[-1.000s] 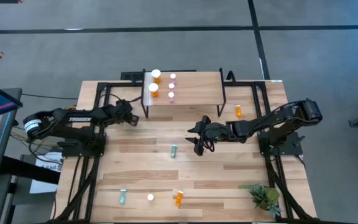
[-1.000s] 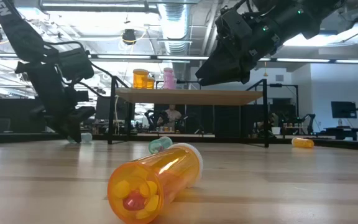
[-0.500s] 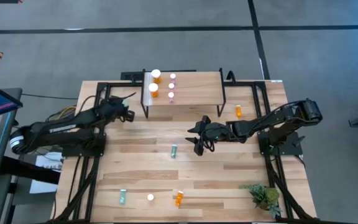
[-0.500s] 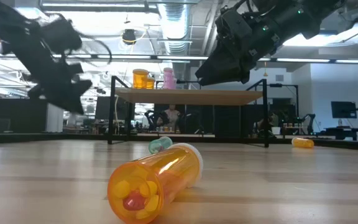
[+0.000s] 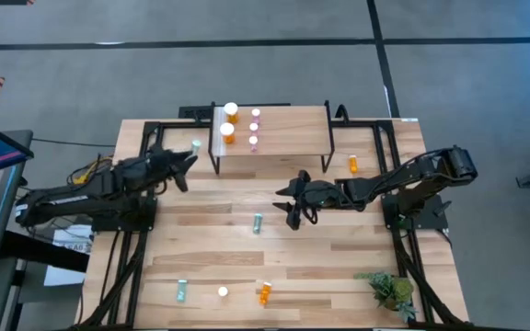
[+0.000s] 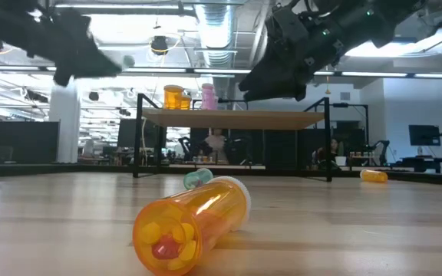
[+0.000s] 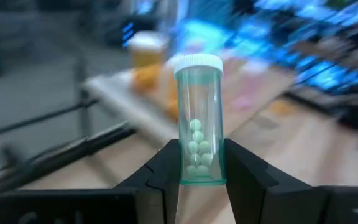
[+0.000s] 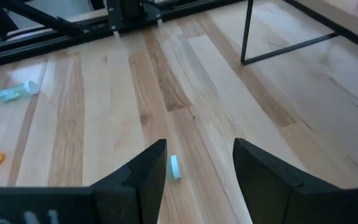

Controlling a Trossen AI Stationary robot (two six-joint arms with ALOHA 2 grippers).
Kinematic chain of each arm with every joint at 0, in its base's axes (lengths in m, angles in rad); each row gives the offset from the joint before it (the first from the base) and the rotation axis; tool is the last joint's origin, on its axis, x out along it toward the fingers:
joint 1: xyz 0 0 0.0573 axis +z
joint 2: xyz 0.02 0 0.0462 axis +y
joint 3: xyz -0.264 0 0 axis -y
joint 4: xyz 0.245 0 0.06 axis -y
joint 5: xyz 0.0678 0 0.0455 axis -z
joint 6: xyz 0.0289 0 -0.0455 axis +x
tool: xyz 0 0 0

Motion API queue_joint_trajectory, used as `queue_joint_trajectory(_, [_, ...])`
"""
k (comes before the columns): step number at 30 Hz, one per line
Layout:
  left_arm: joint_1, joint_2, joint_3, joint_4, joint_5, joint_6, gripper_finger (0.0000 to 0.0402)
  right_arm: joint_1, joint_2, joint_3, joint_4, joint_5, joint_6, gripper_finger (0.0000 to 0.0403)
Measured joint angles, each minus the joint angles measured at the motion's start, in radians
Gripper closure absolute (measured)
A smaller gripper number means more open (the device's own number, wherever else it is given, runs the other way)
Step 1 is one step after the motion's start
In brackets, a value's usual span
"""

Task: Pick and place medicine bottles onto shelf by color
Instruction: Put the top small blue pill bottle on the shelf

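1. Beside the shelf's left edge, the left pincer hangs above the counter, its fingers clamped on an upright teal bottle with a white cap.
2. On the shelf stand two orange bottles and three pink bottles.
3. Near the counter's middle, the right pincer hovers with fingers apart, holding nothing.
4. Loose bottles lie on the counter: a teal one just left of the right pincer, others near the front edge.
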Motion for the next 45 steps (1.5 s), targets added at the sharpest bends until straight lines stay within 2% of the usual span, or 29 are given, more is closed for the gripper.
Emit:
queue_joint_trajectory(4, [-0.085,-0.032,-0.031,0.147,0.066,0.048,0.0312,0.0,0.0,0.0,0.055,-0.003,-0.005,0.0198])
queue_joint_trajectory(10, [-0.18,-0.005,-0.081,0.366,0.146,0.143,0.0313,0.019,0.0,0.0,0.195,-0.007,-0.061,0.0198])
queue_joint_trajectory(14, [-0.215,0.025,-0.118,0.51,0.197,0.167,0.0313,0.028,0.0,0.0,0.311,-0.009,-0.123,0.0198])
queue_joint_trajectory(20, [-0.231,0.089,-0.125,0.607,0.257,0.157,0.0313,0.027,0.0,0.0,0.493,-0.009,-0.217,0.0198])
queue_joint_trajectory(25, [-0.241,0.179,-0.125,0.707,0.295,0.15,0.0313,0.027,0.0,0.0,0.549,-0.009,-0.239,0.0186])
queue_joint_trajectory(36, [-0.244,0.443,-0.125,0.992,0.371,0.135,0.0313,0.025,0.001,0.042,0.551,-0.034,-0.242,0.0108])
queue_joint_trajectory(45, [-0.244,0.642,-0.117,1.201,0.417,0.107,0.0313,0.018,0.001,0.078,0.536,-0.04,-0.239,0.0071])
